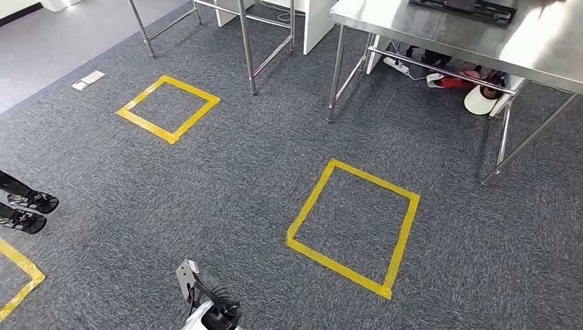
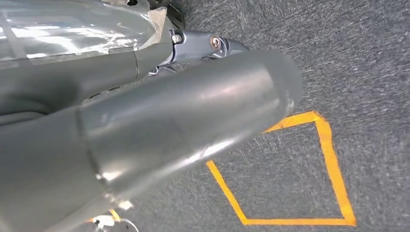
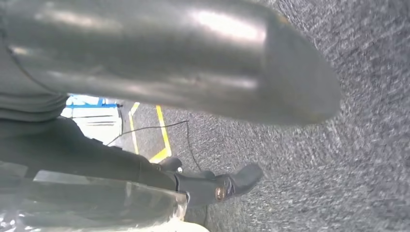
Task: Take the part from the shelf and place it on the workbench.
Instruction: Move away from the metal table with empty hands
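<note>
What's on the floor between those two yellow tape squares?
Bare grey carpet in the head view, between the far square and the near one.

High head view; floorward wrist views

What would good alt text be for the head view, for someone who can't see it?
Looking down on grey carpet with two yellow tape squares, one near and one farther left. A steel workbench stands at upper right, clutter beneath it. A robot's black feet enter at left.
</note>
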`<state>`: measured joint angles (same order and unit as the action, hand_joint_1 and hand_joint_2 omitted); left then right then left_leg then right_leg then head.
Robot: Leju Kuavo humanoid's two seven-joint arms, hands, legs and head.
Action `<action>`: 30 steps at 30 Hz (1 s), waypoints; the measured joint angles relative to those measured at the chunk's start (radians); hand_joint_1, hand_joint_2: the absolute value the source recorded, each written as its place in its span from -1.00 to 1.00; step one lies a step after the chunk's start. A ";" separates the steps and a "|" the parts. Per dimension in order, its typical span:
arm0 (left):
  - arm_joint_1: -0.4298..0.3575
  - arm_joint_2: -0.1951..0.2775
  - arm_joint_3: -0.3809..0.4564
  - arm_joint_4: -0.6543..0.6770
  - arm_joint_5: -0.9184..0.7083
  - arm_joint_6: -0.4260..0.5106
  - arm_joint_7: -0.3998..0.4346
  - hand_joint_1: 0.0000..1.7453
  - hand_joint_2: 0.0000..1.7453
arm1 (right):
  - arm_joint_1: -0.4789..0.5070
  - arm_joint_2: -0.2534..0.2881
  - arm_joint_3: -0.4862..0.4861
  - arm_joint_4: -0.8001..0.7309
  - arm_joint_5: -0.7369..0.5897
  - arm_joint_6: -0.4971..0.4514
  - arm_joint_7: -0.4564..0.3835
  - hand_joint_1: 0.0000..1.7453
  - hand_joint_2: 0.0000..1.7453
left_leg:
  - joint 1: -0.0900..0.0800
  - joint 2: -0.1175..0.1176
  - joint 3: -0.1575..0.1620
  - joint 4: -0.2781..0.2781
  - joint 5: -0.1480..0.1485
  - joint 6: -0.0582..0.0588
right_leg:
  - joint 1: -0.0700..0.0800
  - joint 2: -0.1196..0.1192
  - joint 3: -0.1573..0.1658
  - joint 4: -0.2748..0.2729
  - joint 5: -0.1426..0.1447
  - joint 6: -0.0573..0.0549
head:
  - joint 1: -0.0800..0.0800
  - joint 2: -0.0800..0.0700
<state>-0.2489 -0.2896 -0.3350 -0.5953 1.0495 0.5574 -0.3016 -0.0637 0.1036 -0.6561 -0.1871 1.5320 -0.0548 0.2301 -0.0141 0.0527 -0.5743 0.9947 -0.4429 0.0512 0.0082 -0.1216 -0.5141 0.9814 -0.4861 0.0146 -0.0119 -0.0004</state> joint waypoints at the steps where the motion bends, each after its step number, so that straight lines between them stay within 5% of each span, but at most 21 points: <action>1: 0.000 0.000 0.000 0.000 0.003 -0.004 0.003 -1.00 -1.00 | 0.000 0.000 0.000 0.000 0.000 0.000 -0.002 -1.00 -1.00 | 0.003 -0.013 0.001 -0.006 0.006 0.007 | -0.001 0.022 -0.006 0.016 -0.011 0.003 | 0.001 0.000; 4: -0.001 0.000 -0.005 0.000 0.009 -0.022 0.011 -1.00 -1.00 | 0.003 -0.001 0.000 0.000 0.000 0.000 -0.006 -1.00 -1.00 | 0.011 -0.054 -0.004 -0.014 0.021 0.020 | -0.010 0.106 -0.082 0.183 -0.091 0.004 | 0.004 0.000; 6: 0.000 0.000 -0.006 0.000 0.011 -0.034 0.012 -1.00 -1.00 | 0.007 -0.003 0.000 0.000 -0.001 0.000 -0.007 -1.00 -1.00 | 0.011 -0.085 -0.009 -0.013 0.025 0.020 | -0.014 0.116 -0.133 0.288 -0.124 0.011 | 0.005 0.000; 8: 0.001 0.000 -0.006 0.000 0.013 -0.043 0.012 -1.00 -1.00 | 0.008 -0.004 0.000 0.000 -0.002 0.000 -0.007 -1.00 -1.00 | 0.012 -0.117 -0.011 -0.011 0.028 0.016 | -0.020 0.122 -0.111 0.240 -0.090 0.031 | 0.005 0.000; 10: 0.001 0.000 -0.006 0.000 0.013 -0.049 0.012 -1.00 -1.00 | 0.007 -0.006 0.000 0.000 -0.002 0.000 -0.008 -1.00 -1.00 | 0.014 -0.144 -0.013 -0.006 0.029 0.008 | -0.031 0.154 -0.043 0.091 -0.030 0.048 | 0.006 0.000; 12: 0.002 0.000 -0.006 0.000 0.014 -0.051 0.012 -1.00 -1.00 | 0.006 -0.005 0.001 0.001 -0.002 0.000 -0.008 -1.00 -1.00 | 0.012 -0.166 -0.021 0.000 0.032 -0.004 | -0.033 0.181 -0.007 0.008 -0.002 0.043 | 0.008 0.000; 14: 0.002 0.001 -0.006 -0.001 0.015 -0.051 0.012 -1.00 -1.00 | 0.005 -0.006 0.001 0.001 -0.002 0.000 -0.008 -1.00 -1.00 | 0.011 -0.183 -0.031 0.001 0.038 -0.015 | -0.028 0.171 -0.006 0.004 0.002 0.026 | 0.008 0.000; 16: 0.003 0.002 -0.005 -0.001 0.015 -0.052 0.012 -1.00 -1.00 | 0.003 -0.006 0.000 0.001 -0.002 0.000 -0.008 -1.00 -1.00 | 0.012 -0.160 -0.042 0.017 0.028 -0.024 | -0.032 0.151 -0.005 0.003 0.007 0.011 | 0.007 0.000; 19: 0.004 0.004 -0.006 -0.001 0.015 -0.057 0.012 -1.00 -1.00 | 0.005 -0.006 0.000 0.001 -0.002 0.000 -0.009 -1.00 -1.00 | 0.014 -0.074 -0.116 0.177 -0.065 -0.037 | -0.030 0.114 -0.006 0.002 0.009 -0.011 | -0.001 0.000; 21: 0.005 0.004 -0.006 -0.001 0.015 -0.062 0.012 -1.00 -1.00 | 0.008 -0.007 0.000 0.001 -0.001 0.000 -0.009 -1.00 -1.00 | 0.018 -0.059 -0.173 0.298 -0.112 -0.043 | -0.027 0.084 -0.009 0.002 0.009 -0.015 | -0.003 0.000; 22: 0.006 0.005 -0.006 -0.001 0.015 -0.063 0.012 -1.00 -1.00 | 0.008 -0.008 0.000 0.001 0.000 0.000 -0.009 -1.00 -1.00 | 0.020 -0.056 -0.177 0.310 -0.109 -0.044 | -0.026 0.069 -0.009 0.002 0.009 -0.015 | -0.003 0.000; 24: 0.007 0.005 -0.006 -0.001 0.016 -0.063 0.012 -1.00 -1.00 | 0.006 -0.007 0.000 0.001 0.002 0.000 -0.011 -1.00 -1.00 | 0.020 -0.039 -0.118 0.209 -0.056 -0.039 | -0.025 0.044 -0.008 0.002 0.008 -0.014 | -0.003 0.000; 27: 0.006 0.005 -0.006 -0.004 0.016 -0.062 0.012 -1.00 -1.00 | 0.003 -0.007 0.000 0.001 0.004 0.000 -0.013 -1.00 -1.00 | 0.011 0.028 -0.017 0.027 -0.004 -0.023 | -0.015 0.015 -0.004 0.002 0.003 -0.007 | -0.001 0.000; 28: 0.006 0.005 -0.006 -0.005 0.016 -0.062 0.012 -1.00 -1.00 | 0.002 -0.007 0.000 0.001 0.004 0.000 -0.013 -1.00 -1.00 | 0.006 0.035 -0.012 0.013 -0.005 -0.018 | -0.011 0.005 -0.004 0.002 0.002 -0.002 | 0.001 0.000; 30: 0.007 0.006 -0.006 -0.007 0.016 -0.062 0.012 -1.00 -1.00 | 0.002 -0.007 0.000 0.000 0.006 0.000 -0.013 -1.00 -1.00 | 0.004 0.007 -0.013 0.007 0.001 -0.007 | -0.008 -0.013 -0.002 0.000 -0.001 0.009 | 0.001 0.000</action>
<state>-0.2420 -0.2840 -0.3410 -0.6019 1.0655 0.4954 -0.2894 -0.0622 0.0963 -0.6558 -0.1866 1.5375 -0.0546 0.2173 -0.0097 0.0597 -0.5875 1.0015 -0.4415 0.0441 0.0006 -0.1349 -0.5166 0.9819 -0.4874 0.0235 -0.0106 -0.0004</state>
